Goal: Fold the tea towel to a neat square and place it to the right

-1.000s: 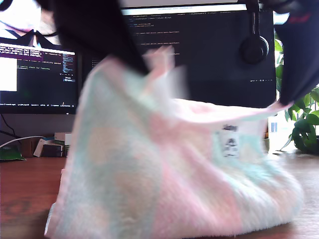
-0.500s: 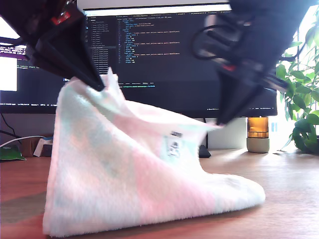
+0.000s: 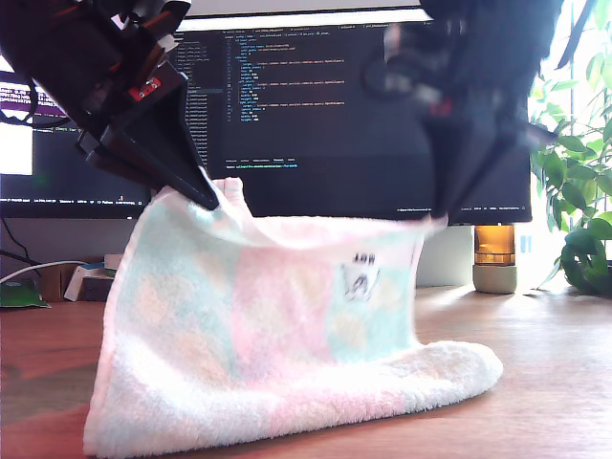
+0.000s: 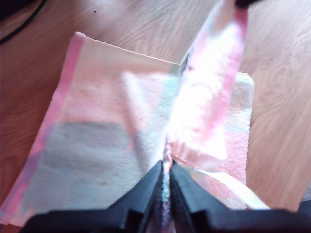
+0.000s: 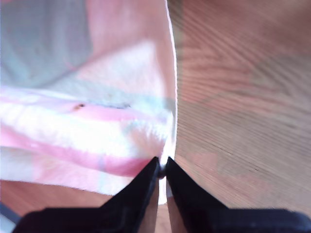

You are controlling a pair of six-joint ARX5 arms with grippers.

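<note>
on the wooden desk, the fluffy pink-mint checked tea towel hangs from both pincers, each clamped on a corner.

A raised tea towel, pinched at two upper corners by black grippers, hangs like a curtain across the middle of the wooden desk, its lower edge resting on the surface. Bare wood lies open toward the exterior view's right. Behind, along the desk's far edge, monitors form a wall, with a small amber jar and a leafy plant crowding the far corner at the exterior view's right.
</note>
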